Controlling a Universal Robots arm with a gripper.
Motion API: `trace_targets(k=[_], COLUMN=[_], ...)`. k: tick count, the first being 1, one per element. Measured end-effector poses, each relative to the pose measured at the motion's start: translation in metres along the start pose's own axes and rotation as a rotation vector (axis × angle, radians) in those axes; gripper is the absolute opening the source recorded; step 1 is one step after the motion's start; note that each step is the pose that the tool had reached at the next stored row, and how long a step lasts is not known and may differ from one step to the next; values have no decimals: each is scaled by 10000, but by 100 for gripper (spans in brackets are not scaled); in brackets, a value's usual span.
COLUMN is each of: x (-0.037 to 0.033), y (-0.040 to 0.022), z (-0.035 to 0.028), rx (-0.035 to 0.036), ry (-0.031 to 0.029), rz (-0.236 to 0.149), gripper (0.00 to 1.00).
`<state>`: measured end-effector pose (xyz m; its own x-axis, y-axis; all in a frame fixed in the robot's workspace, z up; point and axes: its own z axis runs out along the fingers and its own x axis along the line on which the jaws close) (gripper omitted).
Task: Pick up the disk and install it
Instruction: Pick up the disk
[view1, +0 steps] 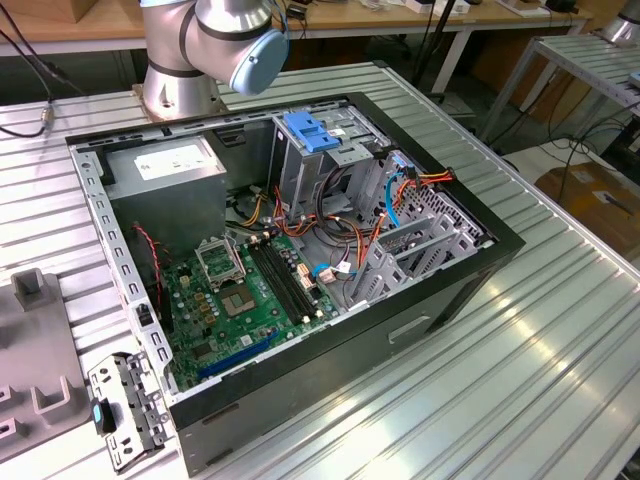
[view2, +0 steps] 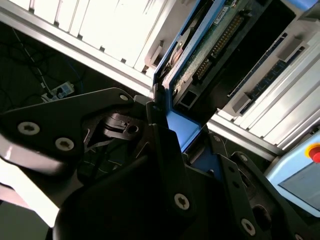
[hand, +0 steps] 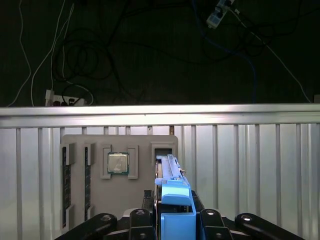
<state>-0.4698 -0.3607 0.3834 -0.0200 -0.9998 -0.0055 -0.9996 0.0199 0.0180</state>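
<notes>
The disk (view2: 210, 50), judged rigid, weighty and shock-sensitive, is clamped edge-on between the fingers (view2: 162, 145) of the gripper (hand: 174, 212) and is best taken by its blue rails (hand: 175, 197).

1 disk (view2: 210, 42), 1 pc case (view1: 480, 270), 1 psu (view1: 165, 165).

The table (view1: 520, 380) was bare ribbed aluminium with a bright sheen. The computer case (view1: 440, 300) had a matt black shell and dull grey sheet metal inside. Its motherboard (view1: 250, 300) was green laminate and its latch (view1: 312, 135) smooth blue plastic. The arm (view1: 215, 25) was satin metal with a glossy light-blue cap (view1: 262, 55). The matt black gripper (hand: 174, 202) clasped the disk (view2: 202, 55), which showed bare green circuit board and a smooth blue plastic rail (hand: 172, 172). The tray (hand: 145, 145) was matt grey.
</notes>
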Motion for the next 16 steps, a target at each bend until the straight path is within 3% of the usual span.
trace_targets(k=[16], x=[-1], y=[2], z=[-94], rx=[0], ry=[0], rz=[0], gripper=[37])
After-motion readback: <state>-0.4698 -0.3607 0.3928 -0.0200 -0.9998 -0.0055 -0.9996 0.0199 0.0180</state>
